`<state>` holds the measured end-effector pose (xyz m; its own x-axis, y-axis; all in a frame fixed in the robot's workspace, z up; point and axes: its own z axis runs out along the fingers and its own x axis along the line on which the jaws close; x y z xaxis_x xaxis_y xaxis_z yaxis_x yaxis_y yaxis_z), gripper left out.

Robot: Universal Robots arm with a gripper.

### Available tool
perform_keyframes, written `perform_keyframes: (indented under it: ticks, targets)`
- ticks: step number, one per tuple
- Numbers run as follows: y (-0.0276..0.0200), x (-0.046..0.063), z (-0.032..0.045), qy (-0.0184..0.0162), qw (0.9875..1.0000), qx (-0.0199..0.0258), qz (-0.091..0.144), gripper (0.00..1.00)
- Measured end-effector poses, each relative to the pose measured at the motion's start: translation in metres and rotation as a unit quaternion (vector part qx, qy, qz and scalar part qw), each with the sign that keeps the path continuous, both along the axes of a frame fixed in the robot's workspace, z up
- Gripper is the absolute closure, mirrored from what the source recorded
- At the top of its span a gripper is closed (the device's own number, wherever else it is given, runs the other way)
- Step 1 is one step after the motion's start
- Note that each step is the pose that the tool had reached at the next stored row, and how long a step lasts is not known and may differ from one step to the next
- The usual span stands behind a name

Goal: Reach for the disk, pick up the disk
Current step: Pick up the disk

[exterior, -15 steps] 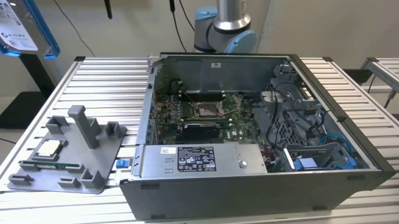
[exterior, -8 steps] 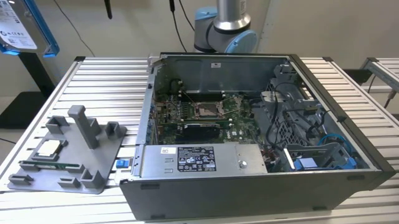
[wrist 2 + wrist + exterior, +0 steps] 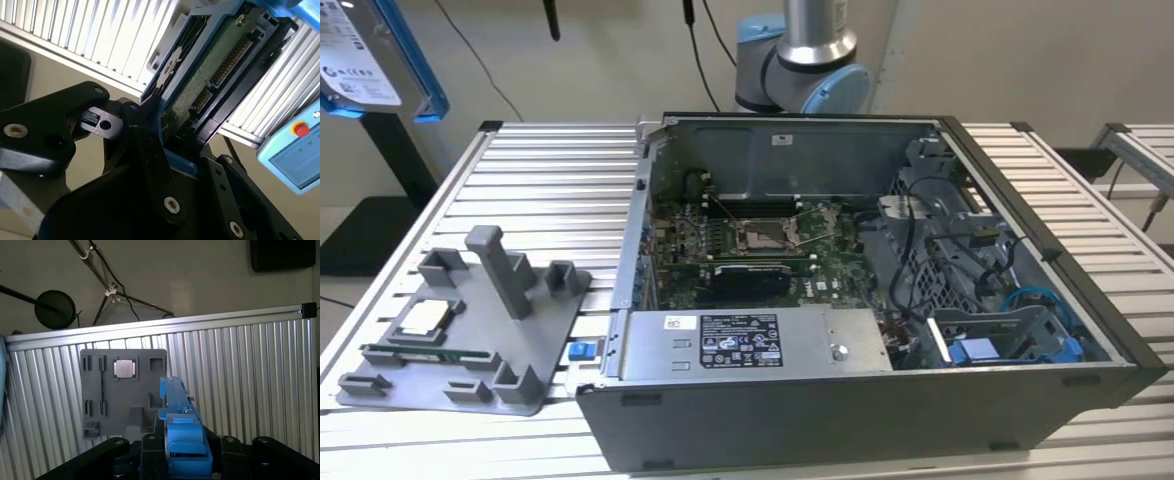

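High above the slatted worktop [image 3: 534, 180], at its end on the exterior view's left and clear of the open computer case [image 3: 854, 420] and the grey tray [image 3: 554, 310], hangs the disk [image 3: 367, 60], the gripper [image 3: 177, 132] clamped on its blue frame: the pick-up looks done, and moving on calls only for a firm hold.

The disk [image 3: 200, 85] shows a matt green circuit board with gold contacts, framed by a smooth, bright blue plastic bracket [image 3: 185, 445]. At the upper left of the exterior view its label [image 3: 360, 65] looks like white paper. The gripper [image 3: 175, 127] is black with a slight sheen and bright metal screw heads. The table [image 3: 520, 190] is ribbed silver metal. The fixture [image 3: 520, 330] is matt grey plastic.
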<state>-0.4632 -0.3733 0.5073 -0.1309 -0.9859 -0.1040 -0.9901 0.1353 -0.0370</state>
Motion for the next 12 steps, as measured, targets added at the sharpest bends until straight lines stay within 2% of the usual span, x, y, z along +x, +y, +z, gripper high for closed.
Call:
perform_keyframes:
  ticks: [12]
  targets:
    - [0.0000, 0.0065, 0.0000, 0.0000, 1.0000, 0.0000, 0.000, 1.00]
